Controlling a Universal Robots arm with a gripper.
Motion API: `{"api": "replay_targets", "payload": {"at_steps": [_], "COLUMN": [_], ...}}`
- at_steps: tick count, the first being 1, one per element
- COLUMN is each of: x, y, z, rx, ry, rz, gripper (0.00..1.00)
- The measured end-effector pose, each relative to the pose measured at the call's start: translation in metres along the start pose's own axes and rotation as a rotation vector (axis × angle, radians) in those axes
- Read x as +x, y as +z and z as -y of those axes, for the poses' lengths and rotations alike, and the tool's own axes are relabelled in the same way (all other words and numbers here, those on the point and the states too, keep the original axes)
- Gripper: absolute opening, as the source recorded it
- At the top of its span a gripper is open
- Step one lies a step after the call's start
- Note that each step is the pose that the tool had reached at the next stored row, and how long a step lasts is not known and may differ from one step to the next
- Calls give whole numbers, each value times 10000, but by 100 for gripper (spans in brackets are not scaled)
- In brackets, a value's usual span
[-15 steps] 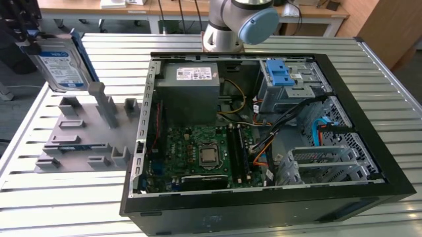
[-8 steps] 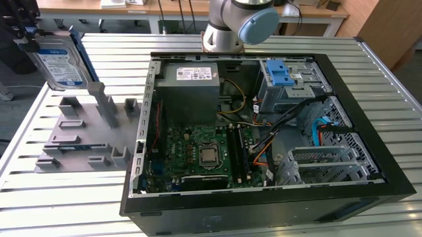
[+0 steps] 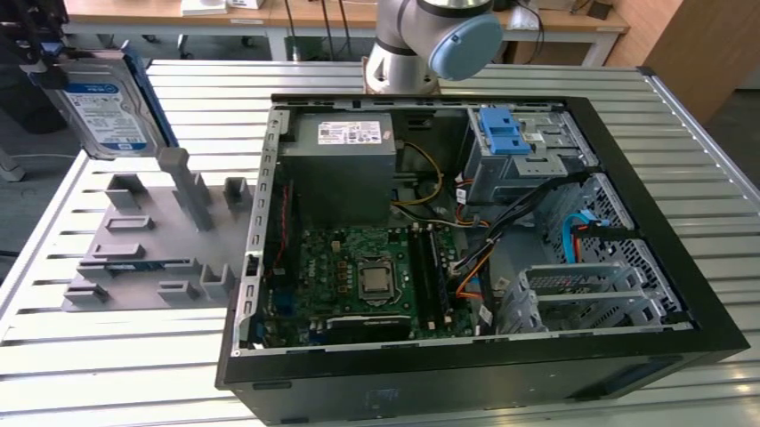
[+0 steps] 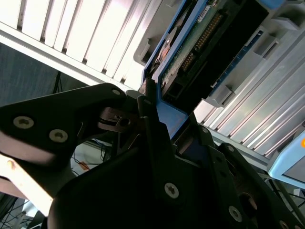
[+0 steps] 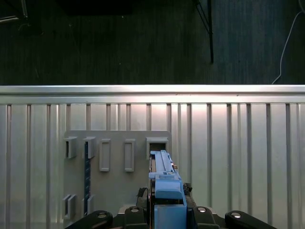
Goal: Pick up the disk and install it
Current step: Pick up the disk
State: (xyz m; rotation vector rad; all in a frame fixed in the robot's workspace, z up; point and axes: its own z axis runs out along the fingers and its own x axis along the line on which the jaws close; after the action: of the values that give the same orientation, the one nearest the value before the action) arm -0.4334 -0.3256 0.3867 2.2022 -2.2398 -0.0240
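1 tool [image 5: 167, 211] clamps 1 disk [image 3: 105, 105], held over 1 grey slotted rack [image 3: 131, 258] beside 1 open computer case [image 3: 475, 378].

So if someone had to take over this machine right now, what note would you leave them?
Hand: shut on the disk, clamping its blue frame.
Disk: held upright in the air at the exterior view's left, above the grey rack and apart from it.
Done: the pick-up.
Left: installing. The disk is not yet in the open computer case; the metal drive bay sits in the case toward the exterior view's right.
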Motion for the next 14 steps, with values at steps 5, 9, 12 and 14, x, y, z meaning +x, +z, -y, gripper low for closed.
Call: {"api": "replay_targets", "payload": {"at_steps": [5,9,12,14], "x": [-1,-1,-1,-1], "y": [-38,-66,-86,-97], "z": [0,-1,-1,-1], "rx": [-1,0,-1,0], "ry": [0,0,0,-1], "rz": [0,0,0,0], "gripper": [36,36,36,36]}}
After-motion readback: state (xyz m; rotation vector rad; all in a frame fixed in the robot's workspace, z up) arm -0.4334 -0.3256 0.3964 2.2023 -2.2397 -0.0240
